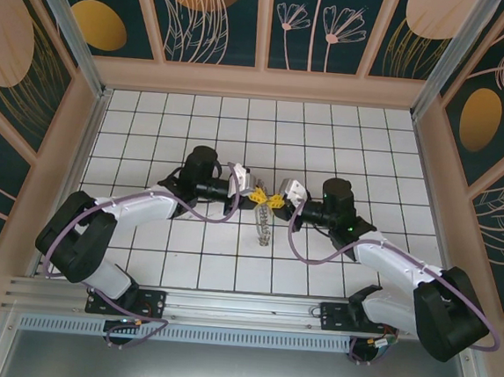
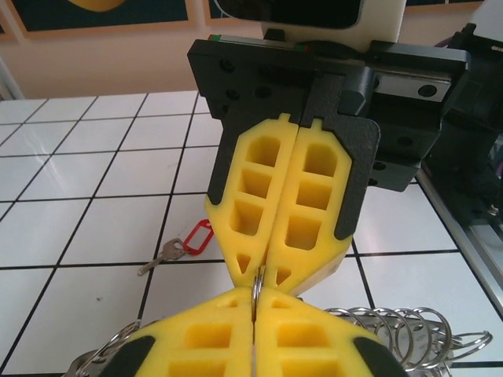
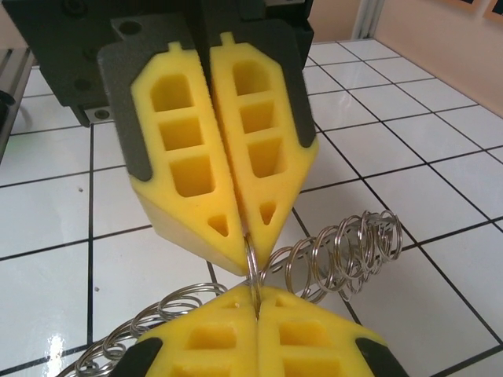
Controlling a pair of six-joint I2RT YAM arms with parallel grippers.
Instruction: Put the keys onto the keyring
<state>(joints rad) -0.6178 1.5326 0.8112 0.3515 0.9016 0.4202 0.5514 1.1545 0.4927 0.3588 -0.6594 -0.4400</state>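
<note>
Table (image 1: 196, 122): white tiles.
Claws: left gripper (image 2: 255, 302), right gripper (image 3: 258, 302) tip to tip, both clenched on one keyring (image 3: 346, 251) loop.
Keyring: coiled metal rings.

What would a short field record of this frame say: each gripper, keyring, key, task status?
left gripper: shut, pinching one thin ring of the keyring
right gripper: shut on the same thin ring, tip to tip with the left gripper
keyring: held between both grippers, its coil of small rings trailing off to the sides
red key: lying flat on the table, apart from the keyring
task status: red key not yet on the keyring
</note>
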